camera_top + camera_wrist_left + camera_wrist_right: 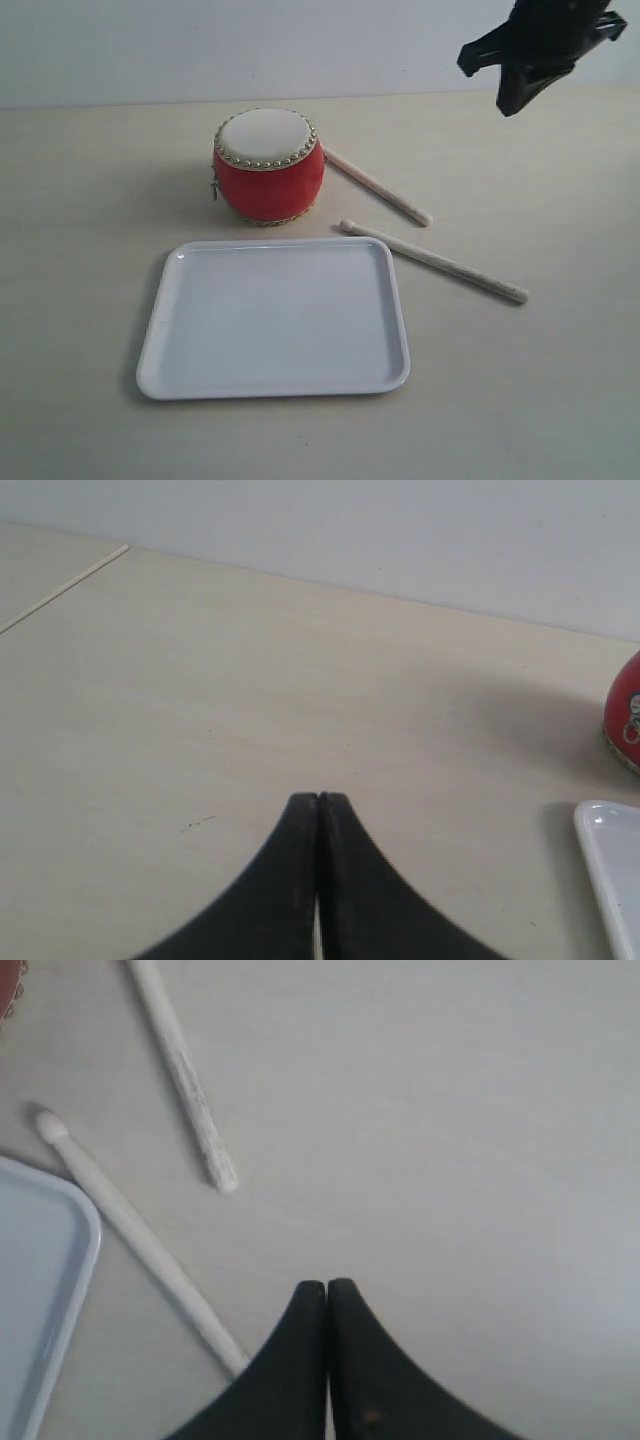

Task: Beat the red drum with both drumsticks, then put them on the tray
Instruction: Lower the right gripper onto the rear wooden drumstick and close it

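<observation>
Two tools are in play, each with its jaws pressed together and nothing between them. The right tool [326, 1285] hangs clear above the tabletop [520, 380]. The nearer drumstick [140, 1240] lies flat just beyond and below it, with its butt end close to the tool's tips and its rounded tip away by the corner of the white tray [40, 1280]. Its long axis runs slantwise from the tool toward the tray. The farther drumstick [185, 1075] lies past it, apart and roughly alongside, its far end right by the red drum [268, 170]. The left tool [318, 798] sits high over bare tabletop, with drum and tray off to its side and no stick in its view. By this, the right arm is much nearer both sticks; it would need to open, then close across a stick's axis.
</observation>
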Controlling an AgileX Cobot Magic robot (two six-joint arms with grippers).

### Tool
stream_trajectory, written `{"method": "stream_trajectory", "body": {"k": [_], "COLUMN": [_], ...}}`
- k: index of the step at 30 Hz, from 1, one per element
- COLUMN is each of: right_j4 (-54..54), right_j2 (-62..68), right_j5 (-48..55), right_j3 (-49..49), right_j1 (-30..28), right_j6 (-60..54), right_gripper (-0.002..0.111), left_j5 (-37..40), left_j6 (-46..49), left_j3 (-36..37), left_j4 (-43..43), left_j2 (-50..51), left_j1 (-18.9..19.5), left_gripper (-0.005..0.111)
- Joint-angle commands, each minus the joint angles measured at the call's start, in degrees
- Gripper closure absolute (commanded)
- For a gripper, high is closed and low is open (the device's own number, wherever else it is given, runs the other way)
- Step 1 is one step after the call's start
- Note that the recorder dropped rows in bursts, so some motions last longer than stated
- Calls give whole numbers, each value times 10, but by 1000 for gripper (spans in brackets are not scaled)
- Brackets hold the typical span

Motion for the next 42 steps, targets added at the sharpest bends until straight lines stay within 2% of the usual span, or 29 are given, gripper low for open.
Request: {"method": "stream_trajectory", "body": {"k": [1,3,6,8,10,13,18,21,42], "right_j4": [-9,-10,8,5,7,27,28,13,-15], "right_j2": [72,98,135,159,175,189,217,229,268], "right_j5": [3,3,3,3,3,3,3,-21,-24], "right_j3": [-62,-81,-109,-135,-146,-152,-157,-157,-157], "right_j1": [19,25,25,25,25,31,77,92,92], "right_j6": [-44,-56,-66,-68,-95,-140,-221,-217,-186], "right_gripper": [108,103,91,76,67,66,66,66,66], "left_j5": [-3,-3,-3,-3,-3,-3,-3,-3,-3], "left_j6": [0,0,0,0,0,0,0,0,0], "left_j3": [2,2,2,2,2,2,2,2,2], "left_j4": [-4,-4,-4,-4,-4,-4,-4,-4,-4], "left_j2": [-4,-4,-4,-4,-4,-4,-4,-4,-4], "left_j1": [1,1,1,1,1,1,1,1,1], "left_gripper": [107,107,107,107,107,107,107,107,107]}}
